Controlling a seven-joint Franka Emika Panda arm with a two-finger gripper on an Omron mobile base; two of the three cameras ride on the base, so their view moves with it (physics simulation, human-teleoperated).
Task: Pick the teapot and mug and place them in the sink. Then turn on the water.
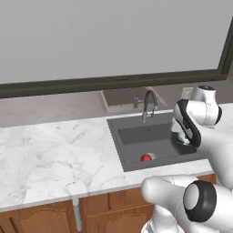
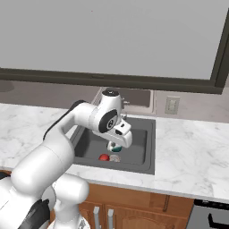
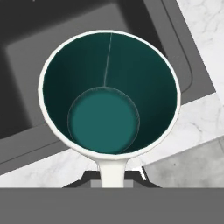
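Note:
My gripper [image 3: 113, 178] is shut on the handle of the mug [image 3: 109, 94], a pale cup with a teal-green inside that I look straight down into. The mug [image 1: 182, 138] hangs under my gripper [image 1: 181, 134] over the right side of the sink [image 1: 150, 133], above its floor. From the other side, the mug [image 2: 116, 148] shows as a teal patch below my gripper [image 2: 115, 144], inside the outline of the sink [image 2: 139, 150]. The teapot [image 1: 146, 157], silver with a red patch, lies on the basin floor near the front wall, and the teapot [image 2: 109, 158] sits just below the mug.
The curved tap [image 1: 148, 105] stands at the back of the sink. White marble counter [image 1: 54, 159] stretches left, and more counter [image 2: 192, 152] lies right of the basin. A wall outlet [image 2: 171, 105] sits behind. Wooden cabinet doors [image 1: 109, 205] run below.

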